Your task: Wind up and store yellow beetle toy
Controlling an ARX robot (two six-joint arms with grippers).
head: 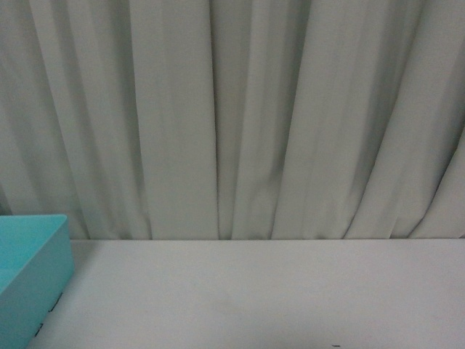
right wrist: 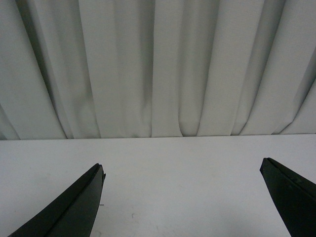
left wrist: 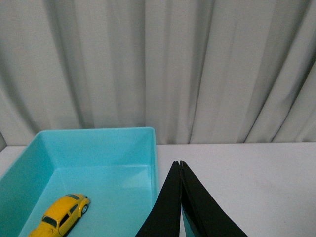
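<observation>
The yellow beetle toy [left wrist: 61,217] lies on the floor of a turquoise bin [left wrist: 98,136], seen in the left wrist view. My left gripper [left wrist: 179,164] is shut and empty, its black fingers meeting just beside the bin's right wall, apart from the toy. My right gripper [right wrist: 182,165] is open and empty over bare white table. The bin's corner also shows in the front view [head: 51,251] at the far left. No arm shows in the front view.
A white table [head: 254,291] runs back to a pale pleated curtain [head: 240,116] that closes off the far side. The bin stands at the table's left end.
</observation>
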